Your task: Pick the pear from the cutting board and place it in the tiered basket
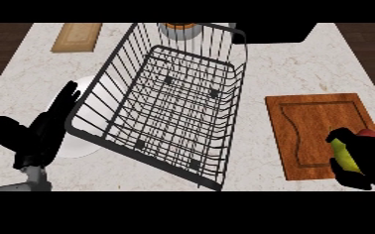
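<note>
Yellow-green pear [347, 154], prob firm, smooth, a bit slippery, sits in right hand [353, 171] w/ fingers curled round its middle, by board [311, 129] edge; left hand [45, 126] released, basket [172, 99] waits.

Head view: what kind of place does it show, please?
Most likely a kitchen counter. A pale marble-like countertop carries a wooden cutting board, a black wire tiered basket and a white plate. The right hand curls its fingers round a pear.
</note>
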`<action>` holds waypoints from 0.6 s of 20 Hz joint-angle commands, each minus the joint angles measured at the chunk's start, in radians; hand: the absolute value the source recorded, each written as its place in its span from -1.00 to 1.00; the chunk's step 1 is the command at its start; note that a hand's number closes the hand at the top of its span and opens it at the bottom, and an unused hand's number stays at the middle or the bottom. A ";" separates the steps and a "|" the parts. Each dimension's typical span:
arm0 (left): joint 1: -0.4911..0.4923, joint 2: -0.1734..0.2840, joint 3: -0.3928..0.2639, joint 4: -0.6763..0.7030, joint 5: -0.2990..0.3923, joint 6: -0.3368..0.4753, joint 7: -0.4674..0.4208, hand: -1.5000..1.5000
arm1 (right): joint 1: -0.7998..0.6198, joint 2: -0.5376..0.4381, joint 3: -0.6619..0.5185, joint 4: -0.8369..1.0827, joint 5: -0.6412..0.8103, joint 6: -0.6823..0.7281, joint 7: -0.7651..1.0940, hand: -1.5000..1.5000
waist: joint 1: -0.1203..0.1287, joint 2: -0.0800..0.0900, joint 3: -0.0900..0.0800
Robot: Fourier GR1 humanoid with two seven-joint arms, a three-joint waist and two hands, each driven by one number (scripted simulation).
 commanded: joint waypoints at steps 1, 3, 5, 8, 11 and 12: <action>-0.014 0.003 0.004 0.006 -0.006 0.001 0.008 0.00 | 0.127 0.032 -0.057 -0.183 -0.001 -0.144 0.036 1.00 | 0.001 0.006 0.004; -0.011 0.017 0.017 -0.024 0.022 -0.013 0.042 0.00 | 0.152 0.068 -0.082 -0.277 -0.028 -0.196 0.037 1.00 | 0.001 0.003 0.005; 0.024 -0.015 -0.015 -0.032 -0.015 0.014 0.018 0.00 | 0.163 0.084 -0.129 -0.386 -0.098 -0.229 0.010 1.00 | -0.009 -0.001 0.004; 0.032 0.004 0.022 -0.008 0.008 -0.002 0.000 0.00 | 0.183 0.173 -0.150 -0.494 -0.263 -0.271 -0.068 1.00 | -0.012 -0.002 0.005; 0.017 0.013 0.014 -0.012 0.002 -0.015 -0.002 0.00 | 0.248 0.206 -0.140 -0.711 -0.338 -0.254 -0.060 1.00 | -0.018 -0.003 0.003; -0.010 -0.003 0.007 0.020 -0.002 -0.008 -0.008 0.00 | 0.229 0.200 -0.157 -0.739 -0.370 -0.237 -0.055 1.00 | -0.006 0.005 0.004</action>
